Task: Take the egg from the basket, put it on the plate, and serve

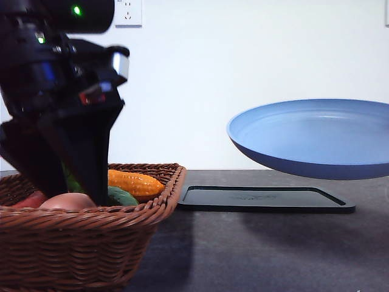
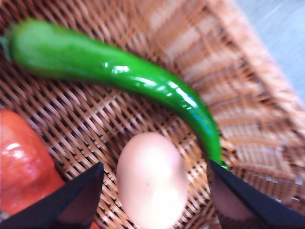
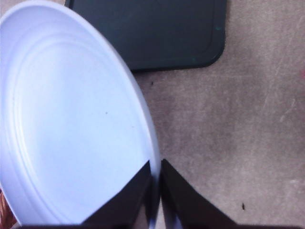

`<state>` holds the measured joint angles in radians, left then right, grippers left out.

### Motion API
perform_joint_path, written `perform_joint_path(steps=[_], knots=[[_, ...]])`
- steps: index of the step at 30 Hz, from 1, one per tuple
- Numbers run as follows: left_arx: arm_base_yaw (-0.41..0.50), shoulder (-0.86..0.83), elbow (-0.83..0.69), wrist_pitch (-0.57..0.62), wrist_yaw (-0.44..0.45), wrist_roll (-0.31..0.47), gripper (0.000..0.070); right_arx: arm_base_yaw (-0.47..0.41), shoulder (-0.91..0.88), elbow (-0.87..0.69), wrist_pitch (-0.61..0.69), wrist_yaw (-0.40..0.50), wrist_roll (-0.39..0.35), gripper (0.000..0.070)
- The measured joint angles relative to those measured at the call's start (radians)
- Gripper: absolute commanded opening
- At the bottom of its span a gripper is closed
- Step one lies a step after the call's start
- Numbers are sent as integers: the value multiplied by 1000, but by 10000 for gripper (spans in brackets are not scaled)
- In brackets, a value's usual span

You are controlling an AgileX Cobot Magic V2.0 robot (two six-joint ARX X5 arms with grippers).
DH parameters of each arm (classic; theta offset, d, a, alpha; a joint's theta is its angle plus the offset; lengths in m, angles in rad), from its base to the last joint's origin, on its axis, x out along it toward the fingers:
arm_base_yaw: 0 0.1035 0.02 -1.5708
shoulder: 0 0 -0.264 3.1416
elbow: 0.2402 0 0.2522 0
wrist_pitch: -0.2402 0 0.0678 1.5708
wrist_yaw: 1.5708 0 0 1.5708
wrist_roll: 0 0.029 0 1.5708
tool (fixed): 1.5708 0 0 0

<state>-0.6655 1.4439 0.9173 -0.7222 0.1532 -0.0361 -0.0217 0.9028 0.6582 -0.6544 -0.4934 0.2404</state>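
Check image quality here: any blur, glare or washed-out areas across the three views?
Left wrist view: soft overall, glare streaks on the green pepper, egg pale and fuzzy. Right wrist view: plate washed nearly white. Front view: left arm a dark, detail-less silhouette over the basket.

Even, bright indoor light fills the front view; the plate [image 1: 316,137] throws a soft shadow onto the dark table [image 1: 273,255]. The left wrist picture is blurred (motion-smeared wicker), with glare streaks on the green pepper [image 2: 119,71]. The right wrist picture looks washed-out.
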Motion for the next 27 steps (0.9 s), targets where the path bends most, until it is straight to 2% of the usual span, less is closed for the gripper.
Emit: perform_joint_path(steps=[8, 21, 27], knots=[[0, 30, 0, -1, 0, 23, 422, 0, 0, 0, 6, 0, 0, 0], [0, 30, 0, -22, 0, 45, 125, 0, 0, 0, 8, 0, 0, 0], [0, 30, 11, -31, 0, 45, 114, 0, 0, 0, 8, 0, 0, 0]])
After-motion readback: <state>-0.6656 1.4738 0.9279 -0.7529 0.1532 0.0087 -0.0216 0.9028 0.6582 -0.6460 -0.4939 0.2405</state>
